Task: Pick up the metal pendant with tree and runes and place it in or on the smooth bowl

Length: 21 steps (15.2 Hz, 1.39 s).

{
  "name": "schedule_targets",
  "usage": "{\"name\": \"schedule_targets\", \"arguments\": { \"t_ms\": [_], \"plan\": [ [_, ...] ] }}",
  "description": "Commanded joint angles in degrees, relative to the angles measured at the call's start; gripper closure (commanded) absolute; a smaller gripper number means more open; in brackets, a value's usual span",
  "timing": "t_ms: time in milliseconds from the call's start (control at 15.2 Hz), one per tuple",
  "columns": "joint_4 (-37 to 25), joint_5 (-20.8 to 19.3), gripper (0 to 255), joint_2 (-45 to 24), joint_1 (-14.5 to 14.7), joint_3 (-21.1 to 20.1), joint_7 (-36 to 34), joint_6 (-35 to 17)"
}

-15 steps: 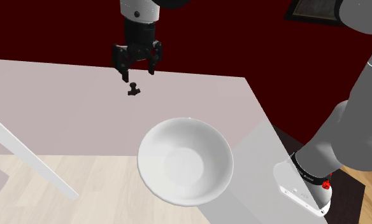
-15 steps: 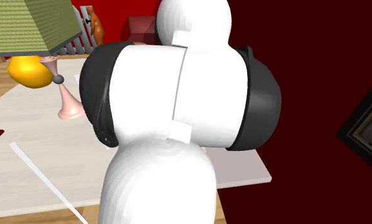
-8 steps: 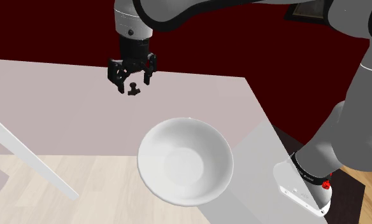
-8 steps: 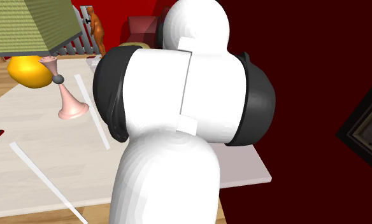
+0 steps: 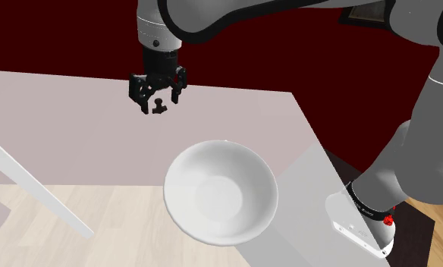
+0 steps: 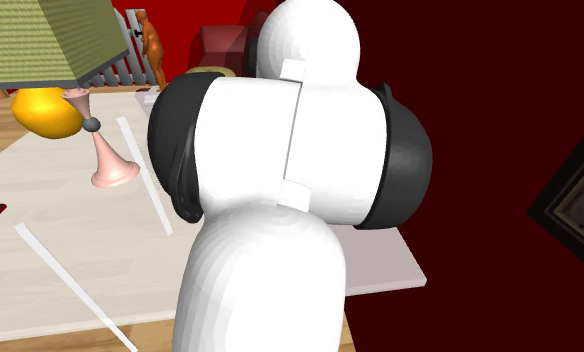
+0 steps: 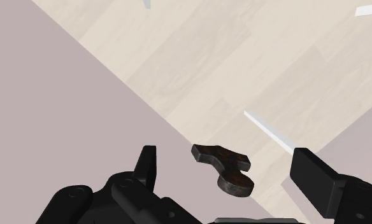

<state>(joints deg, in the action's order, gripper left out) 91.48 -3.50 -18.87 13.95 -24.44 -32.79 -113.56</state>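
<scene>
- One small dark brown pendant (image 7: 223,168)
- One smooth white round bowl (image 5: 221,191)
- One pale table (image 5: 68,133)
- One pink-stemmed lamp (image 6: 108,165) with an olive shade
- One glossy yellow rounded object (image 6: 42,112)

In the shoulder view the table (image 5: 76,114) is being looked down on from beside the stand (image 5: 307,205), facing up and left across it. In the second exterior view the scene is being watched from very close behind the arm (image 6: 280,160); probably the same table is being seen at its left. In the wrist view the pendant (image 7: 223,168) is being viewed closely along the gripper (image 7: 226,159), and it is being shared with the shoulder view.
</scene>
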Motion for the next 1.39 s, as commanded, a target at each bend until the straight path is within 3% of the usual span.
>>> {"name": "schedule_targets", "arguments": {
  "t_ms": [0,66,660,1320],
  "plan": [
    [0.0,0.0,0,0.0,0.0,0.0,0.0,0.0],
    [0.0,0.0,255,0.0,0.0,0.0,0.0,0.0],
    [0.0,0.0,255,0.0,0.0,0.0,0.0,0.0],
    [-6.89,0.29,255,0.62,0.29,-0.26,-0.12,7.43]
  ]
}}
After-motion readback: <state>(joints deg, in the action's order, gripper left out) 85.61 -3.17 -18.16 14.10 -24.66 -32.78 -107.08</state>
